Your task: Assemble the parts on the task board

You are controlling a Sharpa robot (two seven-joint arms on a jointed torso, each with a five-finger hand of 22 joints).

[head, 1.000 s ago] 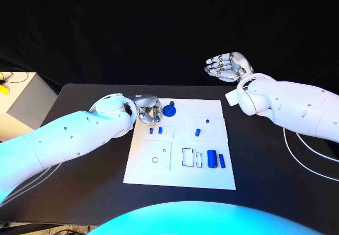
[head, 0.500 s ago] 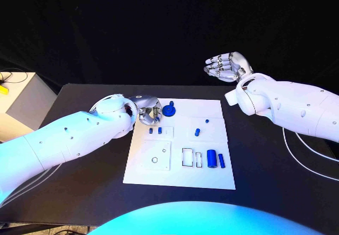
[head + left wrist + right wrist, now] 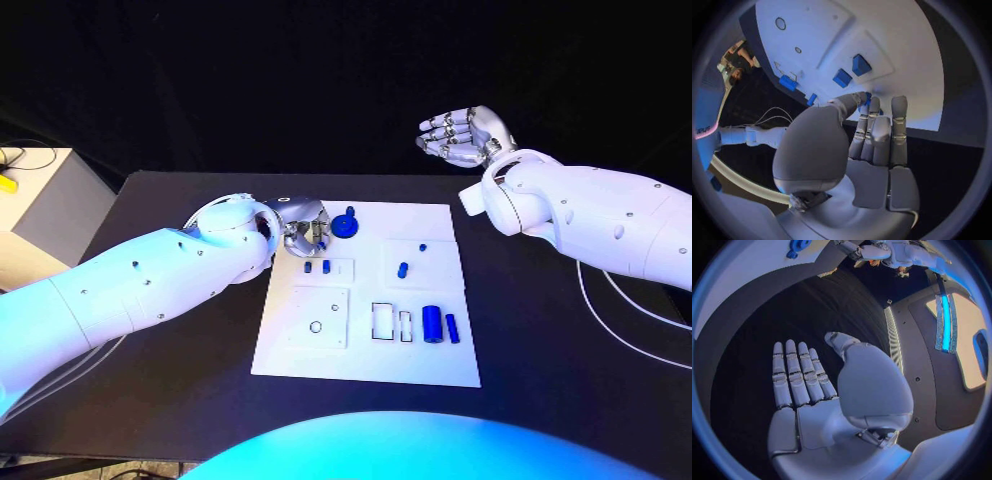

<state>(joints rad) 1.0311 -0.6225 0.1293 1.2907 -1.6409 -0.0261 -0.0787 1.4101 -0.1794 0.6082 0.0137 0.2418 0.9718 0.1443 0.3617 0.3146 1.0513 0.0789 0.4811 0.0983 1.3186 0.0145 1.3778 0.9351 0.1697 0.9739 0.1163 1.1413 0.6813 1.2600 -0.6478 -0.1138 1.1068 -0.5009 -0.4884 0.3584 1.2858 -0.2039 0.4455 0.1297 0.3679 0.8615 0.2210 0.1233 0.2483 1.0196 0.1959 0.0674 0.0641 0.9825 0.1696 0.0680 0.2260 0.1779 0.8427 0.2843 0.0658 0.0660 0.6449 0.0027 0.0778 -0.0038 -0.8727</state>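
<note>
Board (image 3: 368, 345) lies flat on the table (image 3: 562, 340), white, with several shallow recesses. The recess just below the left hand (image 3: 303, 228) holds two short blue pegs (image 3: 317, 267) standing side by side. The next recess toward the right hand's side holds one slanted blue peg (image 3: 404, 268), with a tiny blue piece (image 3: 423, 246) just above it. Farther from the left hand, toward the robot, two rectangular slots (image 3: 392, 322) sit beside a thick blue cylinder (image 3: 431, 322) and a thinner blue cylinder (image 3: 453, 328). A square plate (image 3: 320, 318) with a ring mark and a small hole lies on the board's left part.

Left hand rests at the board's far left corner, fingers curled down. A round blue part (image 3: 346, 225) with a stub lies beside the hand, and a small blue peg sits right at its fingertips; contact or grasp cannot be told from either view. In the left wrist view the fingers (image 3: 879, 130) lie together, tips over a bit of blue, with the two pegs (image 3: 851, 71) just beyond.

Right hand (image 3: 462, 135) is raised well off the board, past the table's far edge, fingers extended and together, holding nothing (image 3: 811, 390).

Against a second ago: the left hand sits almost unmoved on the corner, the round part in nearly the same spot. Right hand unchanged.
</note>
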